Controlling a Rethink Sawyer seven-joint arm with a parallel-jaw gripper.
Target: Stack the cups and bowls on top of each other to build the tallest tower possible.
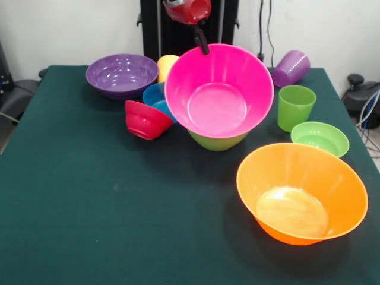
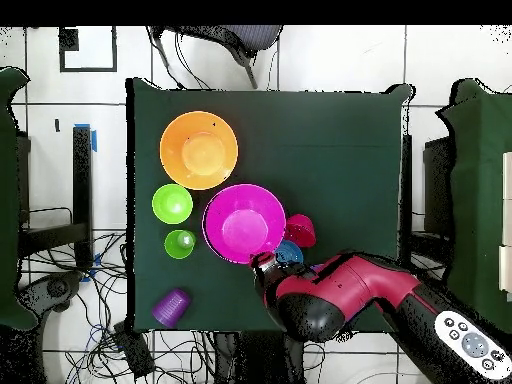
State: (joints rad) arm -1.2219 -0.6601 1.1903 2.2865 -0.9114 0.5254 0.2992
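Note:
The large pink bowl [image 1: 218, 89] is tilted toward the camera, its bottom resting in the medium green bowl [image 1: 217, 141]. My gripper [image 1: 202, 43] comes down from above and is shut on the pink bowl's far rim; one black finger [image 1: 200, 37] shows. In the overhead view the gripper [image 2: 262, 262] is at the edge of the pink bowl [image 2: 244, 222]. The small red bowl [image 1: 145, 120] and the small blue bowl [image 1: 155, 97] lie tipped to the left of it. The yellow-orange cup [image 1: 167, 65] stands behind them.
The medium purple bowl [image 1: 122, 74] sits at the back left. The purple cup [image 1: 291, 67] lies on its side at the back right. The green cup [image 1: 295, 107] stands upright, with the small light green bowl [image 1: 319, 138] and the large orange bowl [image 1: 301, 193] in front of it.

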